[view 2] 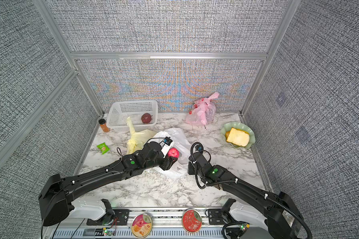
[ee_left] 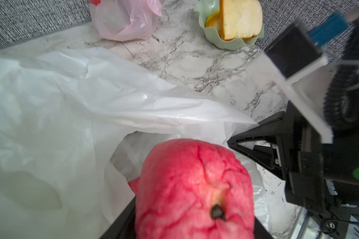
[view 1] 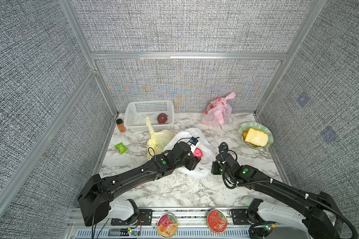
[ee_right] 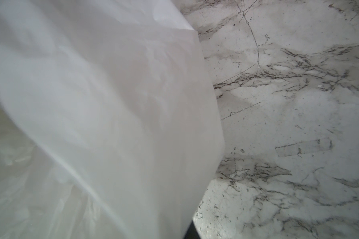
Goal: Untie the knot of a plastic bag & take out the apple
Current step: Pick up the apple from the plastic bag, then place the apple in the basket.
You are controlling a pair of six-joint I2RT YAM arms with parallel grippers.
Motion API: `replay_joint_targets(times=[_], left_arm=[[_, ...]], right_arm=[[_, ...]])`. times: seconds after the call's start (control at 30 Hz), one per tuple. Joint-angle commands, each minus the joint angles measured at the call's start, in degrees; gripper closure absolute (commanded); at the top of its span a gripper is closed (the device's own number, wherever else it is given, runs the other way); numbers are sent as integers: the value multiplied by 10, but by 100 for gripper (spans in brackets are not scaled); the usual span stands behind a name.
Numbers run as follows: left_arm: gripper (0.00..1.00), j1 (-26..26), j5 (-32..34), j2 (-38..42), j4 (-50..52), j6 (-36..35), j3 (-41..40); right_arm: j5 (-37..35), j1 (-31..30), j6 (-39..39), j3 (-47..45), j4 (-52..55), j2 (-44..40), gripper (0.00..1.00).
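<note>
The pink-red apple (view 1: 197,153) (view 2: 173,152) (ee_left: 195,186) sits between the jaws of my left gripper (view 1: 197,157) (view 2: 172,158) (ee_left: 195,229), which is shut on it, just above the mouth of the white plastic bag (view 1: 205,142) (view 2: 181,138) (ee_left: 71,103) (ee_right: 91,103). The bag lies crumpled in the middle of the marble table with its mouth open; no knot shows on it. My right gripper (view 1: 213,166) (view 2: 189,168) (ee_left: 230,142) is shut on the bag's edge at its right side, low over the table.
A white basket (view 1: 133,107) with a dark red fruit (view 1: 162,118) stands at the back left. Beside it are a tied yellow bag (view 1: 158,138), a spice bottle (view 1: 120,125) and a green packet (view 1: 120,148). A pink bag (view 1: 217,113) and a green dish (view 1: 241,129) with bread are at the back right.
</note>
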State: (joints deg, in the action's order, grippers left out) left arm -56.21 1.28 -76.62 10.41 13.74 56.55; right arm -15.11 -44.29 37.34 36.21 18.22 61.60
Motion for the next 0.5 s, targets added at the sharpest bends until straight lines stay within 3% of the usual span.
replay_joint_targets(times=[0.0, 0.3, 0.47], left_arm=[[39, 0, 22, 20, 5, -41, 16], [33, 33, 118, 36, 44, -133, 109], [34, 83, 103, 10, 59, -160, 148]], right_arm=[[-10, 2, -3, 9, 7, -2, 100], [-1, 3, -15, 26, 3, -4, 100], [12, 3, -26, 44, 6, 5, 100]])
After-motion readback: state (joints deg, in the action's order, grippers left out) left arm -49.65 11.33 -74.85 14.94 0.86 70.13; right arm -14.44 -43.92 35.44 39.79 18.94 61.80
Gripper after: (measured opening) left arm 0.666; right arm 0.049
